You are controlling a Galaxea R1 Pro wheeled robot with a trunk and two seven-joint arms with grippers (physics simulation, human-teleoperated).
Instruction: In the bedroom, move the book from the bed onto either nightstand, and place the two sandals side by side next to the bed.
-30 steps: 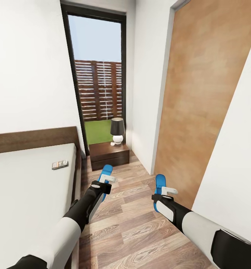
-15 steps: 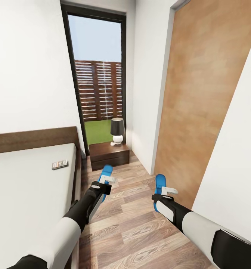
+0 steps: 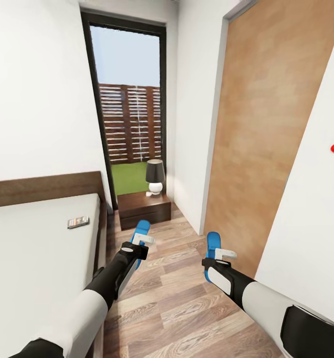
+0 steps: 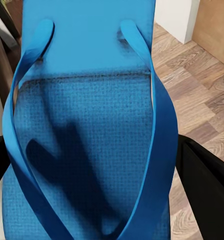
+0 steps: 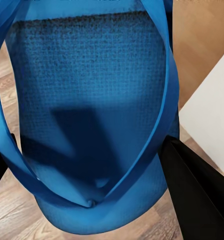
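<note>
Your two arms enter from the bottom of the head view, each with a glossy white upper shell and a black forearm. The left arm narrows to a black wrist carrying a white panel along its side. The right arm shows a black band between two white shells. Each gripper, left and right, has black fingers.

You see two blue sandals with a matt, finely dimpled foam-like surface and smooth straps. The floor is grainy wood plank with a soft sheen. The door is pale matt wood, the nightstand dark wood, the mattress plain matt grey.
</note>
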